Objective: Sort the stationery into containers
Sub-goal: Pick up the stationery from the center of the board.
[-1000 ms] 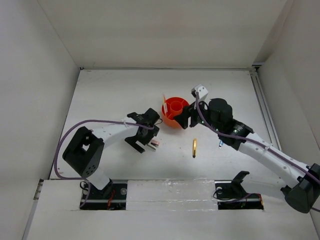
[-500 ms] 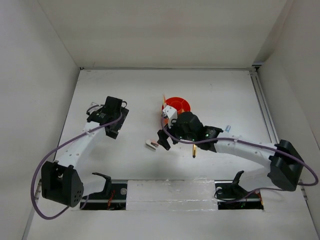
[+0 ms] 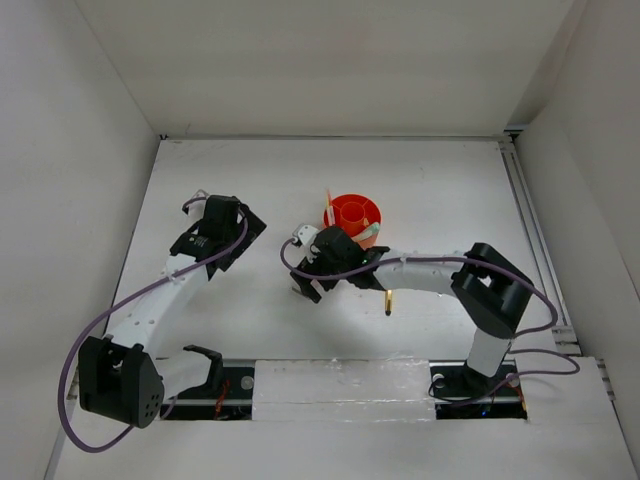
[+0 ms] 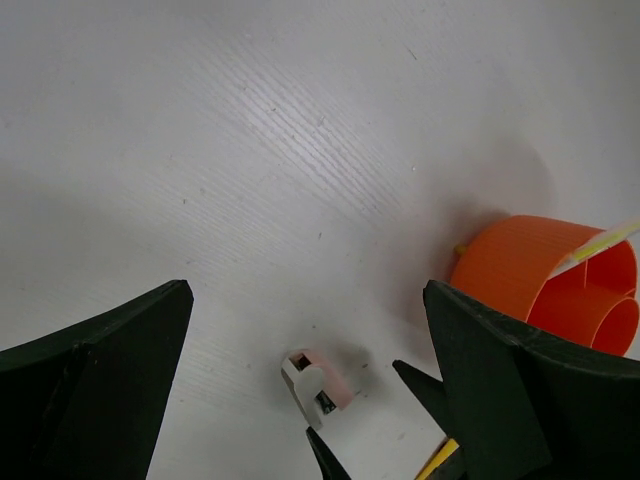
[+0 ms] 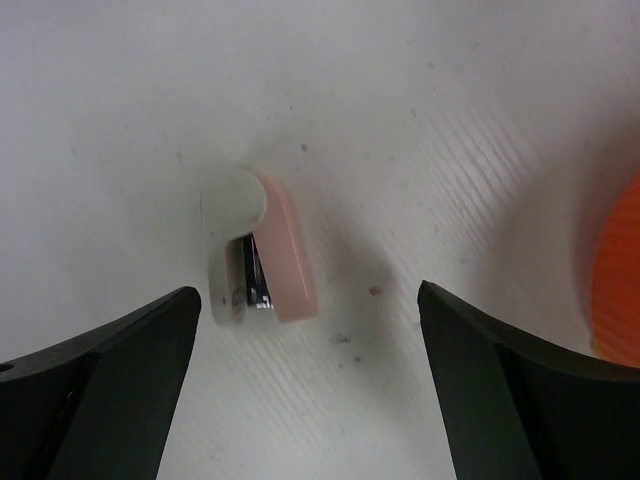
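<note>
Top external view: the worktop (image 3: 450, 180) is boxed in by white walls (image 3: 70, 150) on the left, back and right, with a rail (image 3: 528, 220) along its right edge. Open room lies behind the organiser (image 3: 350, 212), to its right, and along the front left. The organiser stands near the middle of the worktop, with a yellow pencil (image 4: 600, 243) leaning out over its rim. The stapler (image 5: 258, 255) lies on the worktop to the front left of the organiser, near it but not touching. A gold pen (image 3: 388, 300) lies closer to the front edge, just in front of the right arm (image 3: 430, 270). That arm reaches leftward across the front of the organiser. The right jaws are spread wide, one on each side of the stapler, and the right wrist view shows a gap on both sides, so they grip nothing. The left arm (image 3: 150, 300) stands off to the left, apart from the wall. The left jaws are also spread wide and hold nothing. They point toward the stapler and organiser, with bare worktop between them.
</note>
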You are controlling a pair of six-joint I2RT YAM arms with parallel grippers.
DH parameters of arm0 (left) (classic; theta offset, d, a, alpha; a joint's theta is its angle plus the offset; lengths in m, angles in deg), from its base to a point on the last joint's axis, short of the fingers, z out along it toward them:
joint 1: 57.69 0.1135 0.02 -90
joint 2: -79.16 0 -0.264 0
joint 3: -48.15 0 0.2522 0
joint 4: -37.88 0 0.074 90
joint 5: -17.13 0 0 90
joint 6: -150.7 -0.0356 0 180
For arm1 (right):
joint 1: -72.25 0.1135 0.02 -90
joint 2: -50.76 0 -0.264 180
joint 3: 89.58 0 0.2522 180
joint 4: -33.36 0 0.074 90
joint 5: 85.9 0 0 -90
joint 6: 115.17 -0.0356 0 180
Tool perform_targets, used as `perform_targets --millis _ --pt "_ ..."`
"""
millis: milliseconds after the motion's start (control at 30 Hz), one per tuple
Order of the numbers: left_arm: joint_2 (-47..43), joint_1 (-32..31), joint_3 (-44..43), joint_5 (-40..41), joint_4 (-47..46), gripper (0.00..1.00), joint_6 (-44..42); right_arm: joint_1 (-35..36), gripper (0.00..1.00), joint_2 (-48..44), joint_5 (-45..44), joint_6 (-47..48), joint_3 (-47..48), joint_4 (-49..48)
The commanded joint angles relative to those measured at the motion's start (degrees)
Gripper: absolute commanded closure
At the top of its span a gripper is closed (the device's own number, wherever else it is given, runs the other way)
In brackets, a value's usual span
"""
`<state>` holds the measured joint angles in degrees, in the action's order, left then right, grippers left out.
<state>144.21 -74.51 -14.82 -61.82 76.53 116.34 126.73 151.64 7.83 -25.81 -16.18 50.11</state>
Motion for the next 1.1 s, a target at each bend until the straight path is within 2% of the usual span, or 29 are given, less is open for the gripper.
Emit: perform_targets --millis 0,333,500,600,733,867,900,1067 --pt "-1.2 -0.1 -0.4 -0.3 -2.1 0.0 -5.3 1.2 0.05 2.2 1.9 1.1 4.0 -2.1" --pt "-0.2 -0.1 -0.4 -1.6 -2.7 0.0 -7.1 3.6 0.06 6.4 -1.1 0.6 6.1 0.7" --pt "-0.7 -0.1 -0.4 -2.1 -2.7 0.0 -7.1 3.6 0.15 5.8 -1.9 -0.5 3.3 0.7" --pt "-0.7 -0.1 -0.4 -2.6 -2.7 0.0 -7.1 3.6 0.27 5.3 -2.7 -1.0 2.8 1.4" --pt "-0.2 -0.1 -0.4 -2.6 -2.7 0.0 -7.1 3.6 0.37 4.8 -3.8 -1.0 1.6 1.4" --pt "0.4 -0.1 -0.4 -2.6 -2.7 0.0 -7.1 3.6 0.81 4.8 -5.3 -1.0 1.6 2.5" --pt "0.4 -0.1 -0.4 -3.3 -2.7 0.0 -7.1 3.6 0.99 4.8 -5.3 -1.0 1.6 2.5" --pt "0.9 -0.1 -0.3 -10.1 -5.9 0.0 -7.9 3.6 1.0 0.3 -9.5 -5.6 1.6 0.9"
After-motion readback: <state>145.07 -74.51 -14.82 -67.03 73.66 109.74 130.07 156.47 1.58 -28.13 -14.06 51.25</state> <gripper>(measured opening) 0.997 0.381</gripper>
